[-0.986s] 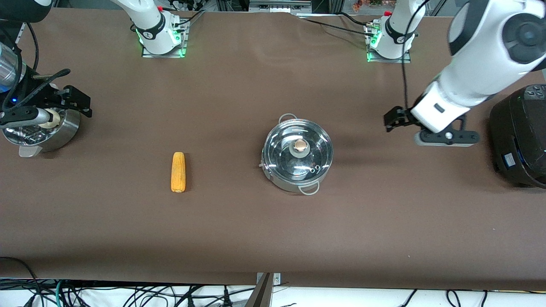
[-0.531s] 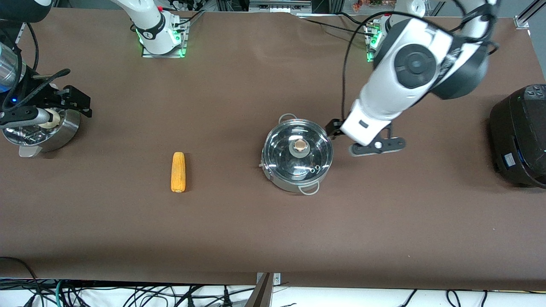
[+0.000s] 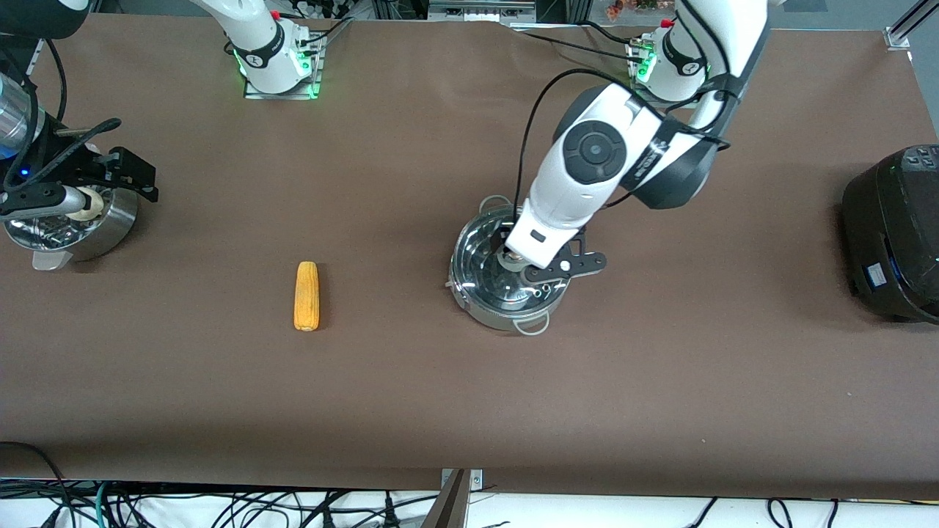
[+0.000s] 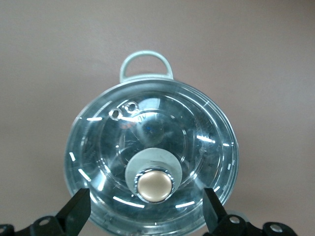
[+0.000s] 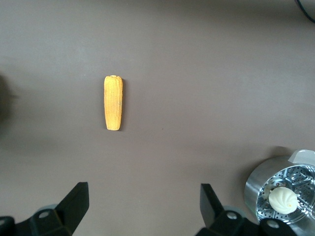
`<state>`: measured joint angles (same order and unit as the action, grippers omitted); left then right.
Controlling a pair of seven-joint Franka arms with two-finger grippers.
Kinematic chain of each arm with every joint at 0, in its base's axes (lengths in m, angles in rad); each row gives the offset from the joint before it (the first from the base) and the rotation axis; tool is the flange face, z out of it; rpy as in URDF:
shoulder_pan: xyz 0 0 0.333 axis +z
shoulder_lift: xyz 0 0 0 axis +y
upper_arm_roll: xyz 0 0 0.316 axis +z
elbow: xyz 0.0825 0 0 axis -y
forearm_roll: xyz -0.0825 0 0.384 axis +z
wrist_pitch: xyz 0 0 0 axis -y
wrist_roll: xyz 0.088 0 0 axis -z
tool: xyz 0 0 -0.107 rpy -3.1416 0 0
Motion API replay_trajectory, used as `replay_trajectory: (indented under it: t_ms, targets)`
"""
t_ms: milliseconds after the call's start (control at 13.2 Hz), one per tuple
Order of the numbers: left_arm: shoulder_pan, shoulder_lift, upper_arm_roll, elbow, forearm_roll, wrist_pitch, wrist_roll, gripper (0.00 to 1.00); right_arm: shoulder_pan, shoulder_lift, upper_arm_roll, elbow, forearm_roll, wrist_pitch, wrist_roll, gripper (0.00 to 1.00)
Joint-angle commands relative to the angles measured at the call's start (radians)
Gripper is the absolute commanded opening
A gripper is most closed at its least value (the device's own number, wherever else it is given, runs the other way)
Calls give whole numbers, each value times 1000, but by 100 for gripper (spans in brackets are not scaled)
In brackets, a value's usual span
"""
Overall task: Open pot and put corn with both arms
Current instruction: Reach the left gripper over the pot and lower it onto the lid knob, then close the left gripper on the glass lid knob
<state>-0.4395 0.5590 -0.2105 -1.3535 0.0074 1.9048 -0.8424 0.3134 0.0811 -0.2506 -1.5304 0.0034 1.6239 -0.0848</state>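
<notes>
A brown table (image 3: 440, 411) fills the front view. The left gripper (image 3: 517, 257) has swung in from near the black cooker (image 3: 891, 235) and now hangs over the lidded pot (image 3: 484, 293); the corn (image 3: 307, 295) lies unmoved toward the right arm's end. The right gripper (image 3: 88, 192) waits over the steamer pot (image 3: 110, 227).

Left wrist view: wide-open fingers (image 4: 76, 212) flank the brass knob (image 4: 154, 184), gripping nothing.

Right wrist view: fingers (image 5: 74, 205) spread and empty; the steamer is cut off. No writing is legible.

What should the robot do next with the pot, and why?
Probably lower the left gripper straight down and close on the brass knob. The glass lid is on the pot, and the open fingers hang either side of the knob. The right gripper waits open; the corn lies on the table.
</notes>
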Motion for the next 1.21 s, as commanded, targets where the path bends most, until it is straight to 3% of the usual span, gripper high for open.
replay_trajectory:
  t_ms: [0,455,758,1137]
  targets:
    - [-42,51,11,40,66,-4,-43,100,-2,6,-1,21,17,-7,-3,100]
    - [-53,78,8,30,89,-6,-29,100,-2,6,-1,22,17,-7,-3,100]
    - [-53,91,8,28,85,-6,-27,91,-2,6,-1,21,17,-7,-3,100]
    - [-50,96,8,30,75,-7,-29,41,-2,6,-1,21,17,-7,-3,100]
